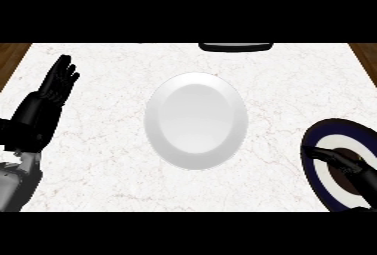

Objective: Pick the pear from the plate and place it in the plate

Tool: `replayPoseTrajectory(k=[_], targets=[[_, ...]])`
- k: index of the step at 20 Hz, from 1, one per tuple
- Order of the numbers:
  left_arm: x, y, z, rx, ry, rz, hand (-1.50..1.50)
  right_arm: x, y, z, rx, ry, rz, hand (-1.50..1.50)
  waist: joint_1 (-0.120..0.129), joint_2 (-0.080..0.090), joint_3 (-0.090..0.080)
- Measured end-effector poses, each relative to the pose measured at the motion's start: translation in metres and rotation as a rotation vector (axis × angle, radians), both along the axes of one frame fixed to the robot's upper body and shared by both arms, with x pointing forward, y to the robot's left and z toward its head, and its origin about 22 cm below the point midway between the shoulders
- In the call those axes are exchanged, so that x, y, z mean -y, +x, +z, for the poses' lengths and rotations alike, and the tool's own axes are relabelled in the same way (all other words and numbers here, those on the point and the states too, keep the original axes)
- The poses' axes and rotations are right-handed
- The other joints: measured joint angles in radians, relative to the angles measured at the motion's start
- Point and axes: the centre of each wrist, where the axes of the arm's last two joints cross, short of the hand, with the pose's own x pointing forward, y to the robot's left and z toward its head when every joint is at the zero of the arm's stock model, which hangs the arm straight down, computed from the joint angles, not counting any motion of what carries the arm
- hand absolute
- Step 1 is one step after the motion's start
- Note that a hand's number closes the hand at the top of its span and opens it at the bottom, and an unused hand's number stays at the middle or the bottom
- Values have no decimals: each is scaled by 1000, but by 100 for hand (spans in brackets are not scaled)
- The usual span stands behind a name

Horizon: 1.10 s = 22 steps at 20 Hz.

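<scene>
- Reaching over the dark plate (318,144) at the right edge, the right hand (344,167) has a finger stretched out across the plate to its left rim; whether the hand closes round anything I cannot tell.
- The pear does not show; my guess is that it sits under that hand, at the centre of the dark plate, but the hand hides that spot.
- With the pear unseen, its long axis and the way it points cannot be read.
- The dark plate is blue-black with a white ring, lies near and far right, and is partly cut by the edge.
- The white plate (196,120) lies to the left of the right hand, at the middle of the counter (95,164), well apart from the dark plate and bare.
- So the coming carry should run leftward and a little farther away; the right hand is plainly the nearer one to both plates.
- The left hand (59,79) rests open at the far left, fingers up, well apart from the white plate.
- A dark object (236,47) lies at the far edge, cut off.
</scene>
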Motion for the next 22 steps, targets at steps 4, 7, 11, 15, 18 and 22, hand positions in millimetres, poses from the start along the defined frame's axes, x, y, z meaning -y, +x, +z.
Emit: replayPoseTrajectory(k=[4, 7, 11, 15, 18, 22], targets=[[1, 3, -1, 4, 0, -10, 0, 24, 16, 45, 54, -97, -2, -150, 7, 1, -1], [2, 4, -1, 3, 2, -14, 0, 35, 26, 82, 38, -274, 20, -150, 12, 1, -2], [4, 5, 1, 11, 3, -32, 0, 48, 37, 126, -46, -544, 53, -150, 28, 3, -3], [0, 7, 1, 11, 4, -31, 0, 49, 43, 153, -175, -771, 125, -150, 37, 6, -3], [3, 10, 3, 19, 2, -35, 0, 44, 45, 159, -285, -893, 192, -150, 40, 7, -3], [4, 8, 2, 19, -4, -43, 0, 37, 51, 151, -386, -997, 250, -150, 43, 7, -2]])
